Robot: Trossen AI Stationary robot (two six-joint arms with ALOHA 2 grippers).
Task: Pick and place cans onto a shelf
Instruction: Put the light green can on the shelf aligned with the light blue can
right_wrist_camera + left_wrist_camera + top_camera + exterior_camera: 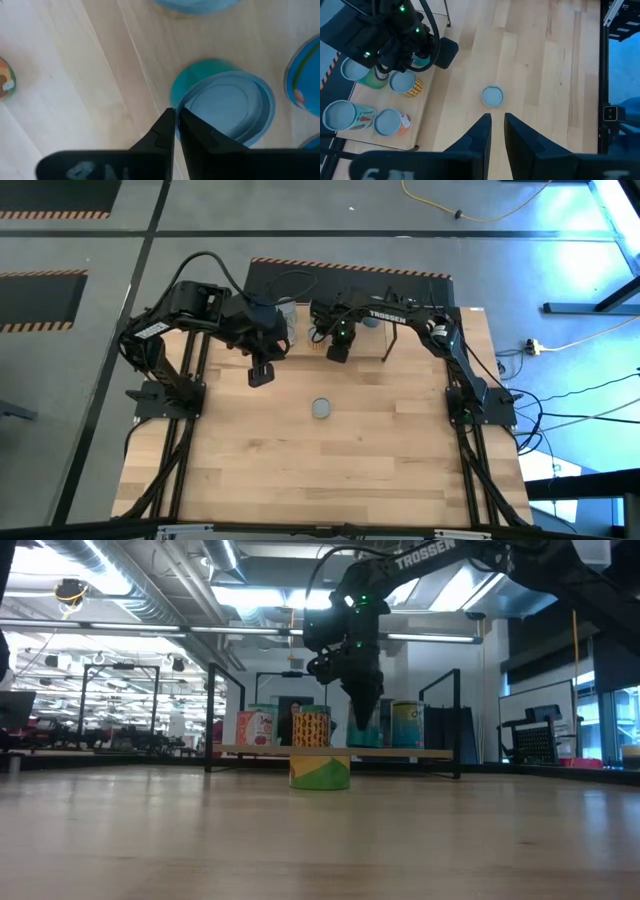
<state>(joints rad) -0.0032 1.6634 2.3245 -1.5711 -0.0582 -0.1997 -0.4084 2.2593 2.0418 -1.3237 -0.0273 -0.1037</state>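
One can (321, 409) with a grey top and green-yellow sides (320, 772) stands upright on the tabletop. It also shows in the left wrist view (492, 96). The shelf (430, 753) stands at the far edge and holds several upright cans (311, 727). My right gripper (366, 712) is shut and points down over a teal can (225, 102) on the shelf board. My left gripper (262, 372) hangs shut and empty above the table, left of and farther back than the lone can. Its fingers (482, 127) have only a narrow slit between them. My right gripper's shut fingertips (169, 122) stand from above at the teal can's top rim (187, 102). I cannot tell whether they touch it. The can stands upright on the shelf board.
Other cans stand close around the teal one (402, 82) (355, 70) (387, 122). The shelf's black wire side loops (458, 720) rise at its ends. Bare wooden tabletop (320, 470) lies toward the near edge. Black rails (175, 460) run along both sides.
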